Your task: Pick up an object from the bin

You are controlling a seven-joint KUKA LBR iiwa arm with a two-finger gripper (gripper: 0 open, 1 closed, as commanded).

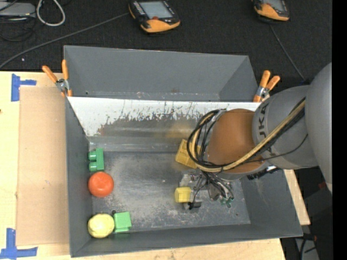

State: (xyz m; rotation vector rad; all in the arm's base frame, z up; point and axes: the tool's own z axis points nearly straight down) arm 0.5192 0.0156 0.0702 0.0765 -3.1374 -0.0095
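One arm reaches in from the right, claw low beside a yellow block; whether apart or together, I cannot tell.

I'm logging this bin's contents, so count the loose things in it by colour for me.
Green: 2, the green block and the green cube.
Orange: 1, the orange ball.
Yellow: 2, the yellow ball and the small yellow block.
Total: 5.
A half-hidden yellowish piece mid-bin is left out: I cannot tell if it is loose.
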